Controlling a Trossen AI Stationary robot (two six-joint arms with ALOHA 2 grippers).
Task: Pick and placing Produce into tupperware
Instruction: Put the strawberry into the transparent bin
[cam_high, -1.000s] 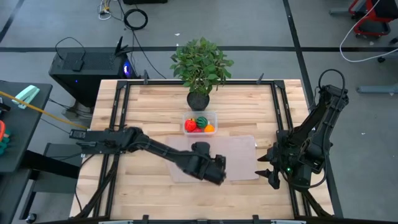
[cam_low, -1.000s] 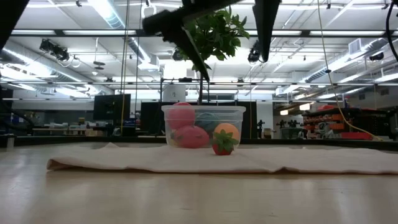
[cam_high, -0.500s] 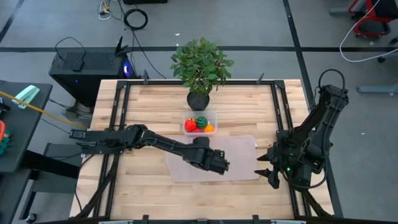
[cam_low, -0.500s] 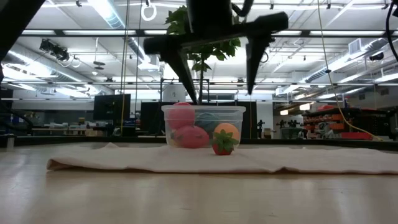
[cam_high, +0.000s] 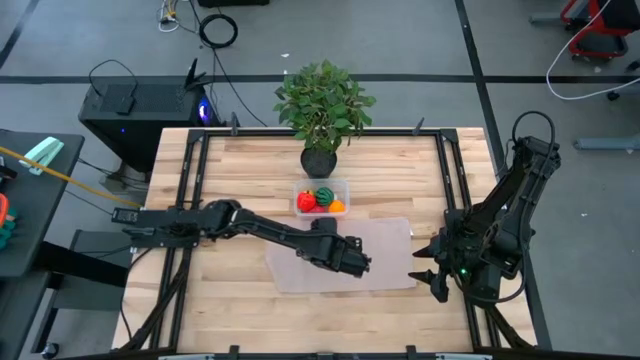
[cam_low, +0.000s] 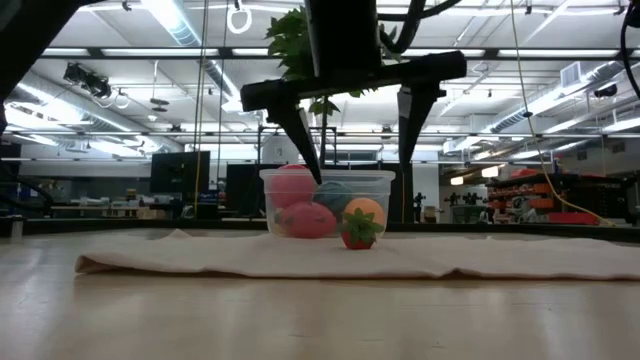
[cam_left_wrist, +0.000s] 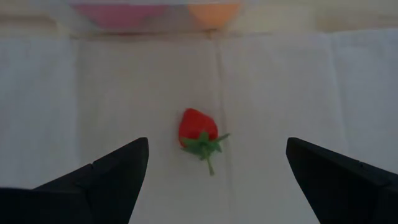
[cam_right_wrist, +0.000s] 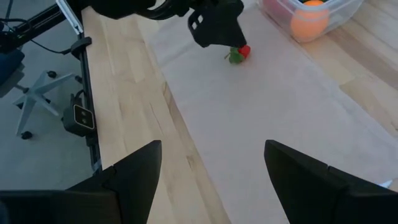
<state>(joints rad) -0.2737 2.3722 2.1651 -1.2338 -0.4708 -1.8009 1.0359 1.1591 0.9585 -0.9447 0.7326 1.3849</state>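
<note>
The mat (cam_high: 390, 240) lies before the tupperware (cam_high: 321, 197), which holds produce (cam_high: 325, 198). The left gripper (cam_low: 358, 130) hangs wide open, empty, above the strawberry (cam_left_wrist: 198, 132) on the mat. The right gripper (cam_right_wrist: 211, 180) waits open aside.

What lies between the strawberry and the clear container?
Only bare mat separates the strawberry from the container, as the left wrist view shows.
</note>
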